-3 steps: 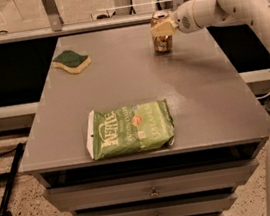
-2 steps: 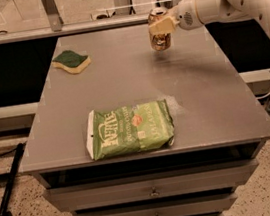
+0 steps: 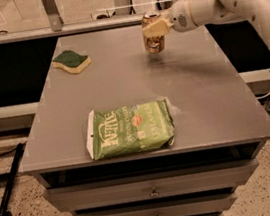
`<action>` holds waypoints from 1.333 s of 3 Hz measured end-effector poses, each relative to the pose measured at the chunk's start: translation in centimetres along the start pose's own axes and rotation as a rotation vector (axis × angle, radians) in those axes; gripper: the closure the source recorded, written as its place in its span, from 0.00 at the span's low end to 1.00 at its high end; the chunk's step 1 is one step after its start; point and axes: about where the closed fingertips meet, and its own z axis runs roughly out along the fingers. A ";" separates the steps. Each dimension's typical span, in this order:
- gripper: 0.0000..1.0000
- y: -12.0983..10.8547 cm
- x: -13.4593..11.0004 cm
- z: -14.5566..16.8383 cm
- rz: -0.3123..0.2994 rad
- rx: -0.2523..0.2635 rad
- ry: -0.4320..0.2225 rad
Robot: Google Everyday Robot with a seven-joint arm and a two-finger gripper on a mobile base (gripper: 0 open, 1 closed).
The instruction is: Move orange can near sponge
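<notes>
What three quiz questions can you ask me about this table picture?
1. True or false: the sponge lies on top of the chip bag.
2. The tool reaches over the table's far side. What does it hold? A) sponge B) can C) chip bag
3. Fill in: the chip bag lies near the table's ___ edge, above the drawers.
Key: 1 false; 2 B; 3 front.

You see the smooth plastic tool point(image 3: 155, 27), over the matt surface point(image 3: 202, 85) far edge, clasping the shiny metal orange can point(image 3: 155, 44).
</notes>
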 end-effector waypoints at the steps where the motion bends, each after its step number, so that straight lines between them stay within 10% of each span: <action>1: 1.00 3.8 -1.8 3.1 -0.034 -0.119 -0.060; 4: 1.00 13.8 -5.9 12.3 -0.169 -0.387 -0.154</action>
